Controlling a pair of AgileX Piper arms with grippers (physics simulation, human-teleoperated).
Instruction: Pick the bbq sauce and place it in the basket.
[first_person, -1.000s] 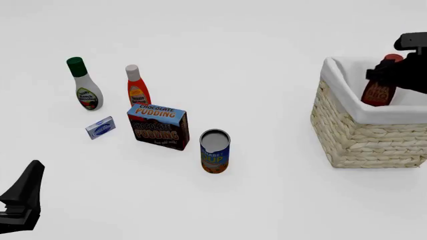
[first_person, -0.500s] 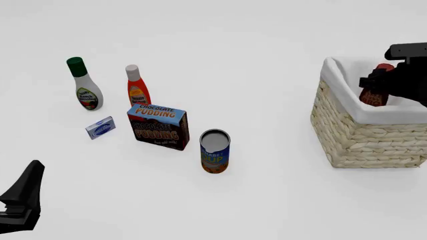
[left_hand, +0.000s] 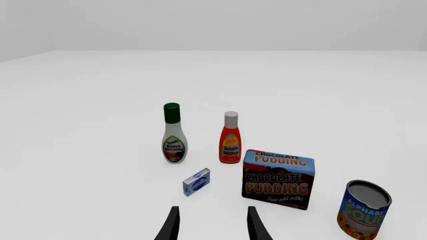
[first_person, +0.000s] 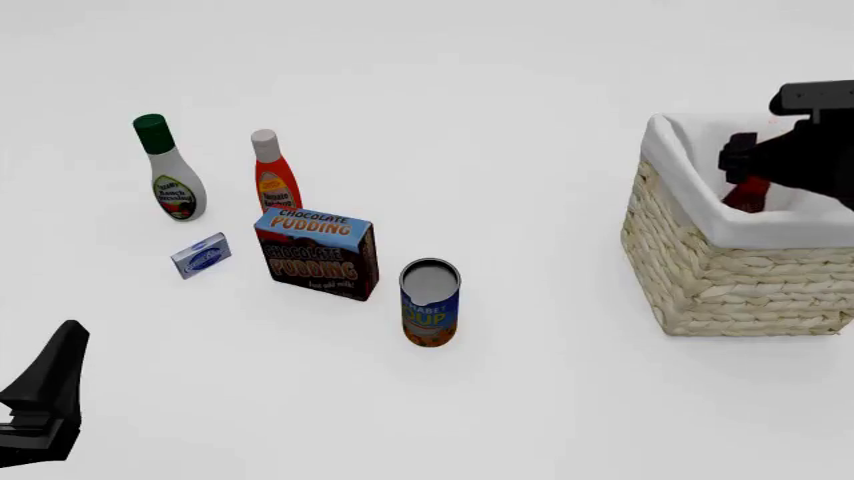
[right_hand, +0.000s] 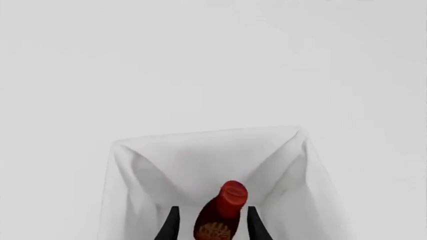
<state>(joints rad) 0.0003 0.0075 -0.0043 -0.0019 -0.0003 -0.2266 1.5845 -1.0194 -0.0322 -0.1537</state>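
- White, featureless tabletop (first_person: 534, 80) fills every view, running back to a pale grey wall in the left wrist view.
- Largest thing on it is the basket (first_person: 707, 275) at the right edge of the front view: woven straw sides, white cloth lining folded over the rim. In the right wrist view the lining (right_hand: 200, 155) forms a white hollow.
- The right gripper (first_person: 763, 165) reaches in from the right, its black body hanging above the basket's opening. In the right wrist view its two fingers (right_hand: 170, 227) stand parted on either side of the bbq sauce (right_hand: 221, 215); whether they touch the bottle cannot be told.
- The bbq sauce sits down inside the basket, its red cap pointing up by the gripper. In the front view only a reddish bit of it (first_person: 747, 193) shows between the gripper and the rim.
- The left gripper (left_hand: 211, 227) is low at the near left of the table, well apart from everything; its fingers (left_hand: 255, 226) are parted with nothing between them. In the front view only a black part of it (first_person: 47, 395) shows.
- Chocolate pudding box (first_person: 316, 253) stands near the middle left.
- Soup can (first_person: 430, 303) stands upright, just right of the box and nearer the camera.
- White bottle with green cap (first_person: 170, 183) stands farthest left.
- Orange-red bottle with white cap (first_person: 275, 175) stands just behind the pudding box.
- Small blue-and-white packet (first_person: 200, 255) lies left of the box, in front of the white bottle.
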